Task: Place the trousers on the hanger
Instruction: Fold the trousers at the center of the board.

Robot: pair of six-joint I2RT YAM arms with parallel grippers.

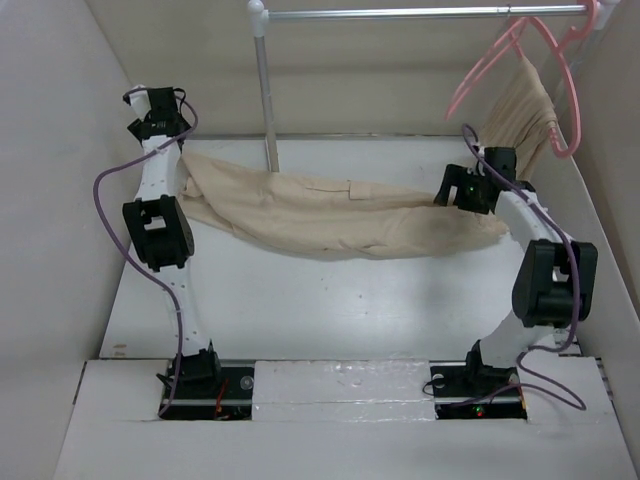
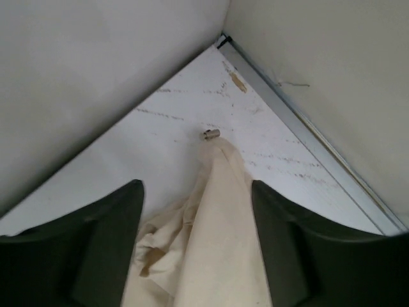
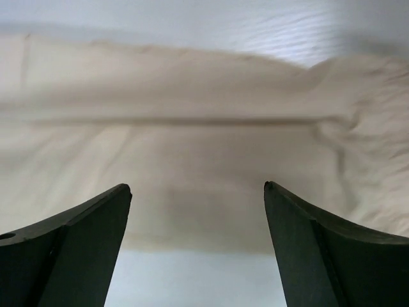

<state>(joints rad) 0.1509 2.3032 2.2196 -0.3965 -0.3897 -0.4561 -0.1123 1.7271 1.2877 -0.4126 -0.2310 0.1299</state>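
Observation:
The pale beige trousers [image 1: 330, 215] lie stretched across the table from left to right. My left gripper [image 1: 152, 108] is at the back left corner, over their left end. In the left wrist view it [image 2: 197, 185] is open, and a raised fold of the trousers [image 2: 220, 211] runs between its fingers, ending at a small metal button [image 2: 211, 133]. My right gripper [image 1: 452, 186] is open just above the right part of the trousers [image 3: 192, 160], astride their near edge [image 3: 198, 187]. Two pink hangers [image 1: 470, 80] hang on the rail at the back right; which one is bare I cannot tell.
A smaller bunched beige garment [image 1: 527, 110] hangs among the hangers. The metal rail [image 1: 420, 12] rests on an upright pole [image 1: 266, 100] behind the trousers. Walls stand close on the left, right and back.

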